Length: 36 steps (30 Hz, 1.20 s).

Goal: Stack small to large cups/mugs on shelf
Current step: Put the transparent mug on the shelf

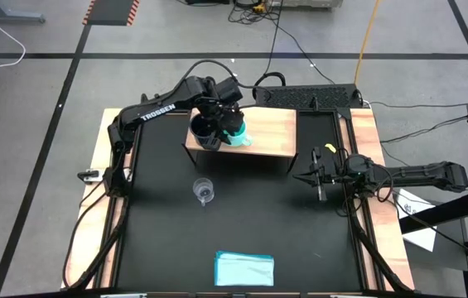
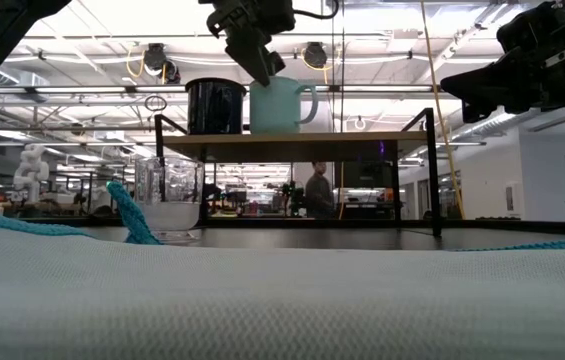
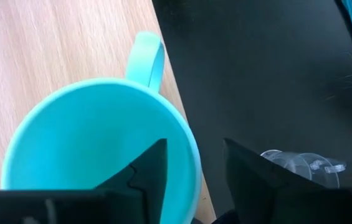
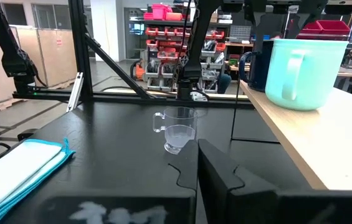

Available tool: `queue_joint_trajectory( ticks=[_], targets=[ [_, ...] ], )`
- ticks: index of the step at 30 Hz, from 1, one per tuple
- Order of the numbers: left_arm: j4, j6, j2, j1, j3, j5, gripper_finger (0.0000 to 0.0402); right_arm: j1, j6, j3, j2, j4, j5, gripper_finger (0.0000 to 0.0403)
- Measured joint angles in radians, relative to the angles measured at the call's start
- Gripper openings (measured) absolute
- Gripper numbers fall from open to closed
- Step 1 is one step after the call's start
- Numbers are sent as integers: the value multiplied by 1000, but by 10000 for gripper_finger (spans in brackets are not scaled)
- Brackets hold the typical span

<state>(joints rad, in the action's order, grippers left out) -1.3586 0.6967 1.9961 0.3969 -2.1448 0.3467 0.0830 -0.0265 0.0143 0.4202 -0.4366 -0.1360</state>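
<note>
Because the left gripper (image 3: 191, 171) straddles the turquoise mug (image 1: 237, 131)'s rim, one finger inside and one outside, the mug stands steadied on the shelf (image 1: 271, 131) beside the navy mug (image 1: 204, 131); whether it pinches, I cannot tell

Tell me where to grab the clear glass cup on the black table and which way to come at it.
Grip the rim wall of the clear glass cup, one finger inside and one outside, coming straight down from above. It stands upright and open-mouthed on the black table, apart from the shelf and the cloth, so nothing blocks a descent. Pick a spot away from its small handle, probably the opposite wall.
</note>
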Motion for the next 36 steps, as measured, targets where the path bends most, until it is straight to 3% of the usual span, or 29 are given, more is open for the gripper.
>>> queue_joint_trajectory(
  ticks=[15,36],
  targets=[
    [1,-7,0,1,0,-90,184,0,0,0,0,0,0,0],
    [7,-55,0,3,0,-61,185,0,-1,0,0,0,0,0]
  ],
)
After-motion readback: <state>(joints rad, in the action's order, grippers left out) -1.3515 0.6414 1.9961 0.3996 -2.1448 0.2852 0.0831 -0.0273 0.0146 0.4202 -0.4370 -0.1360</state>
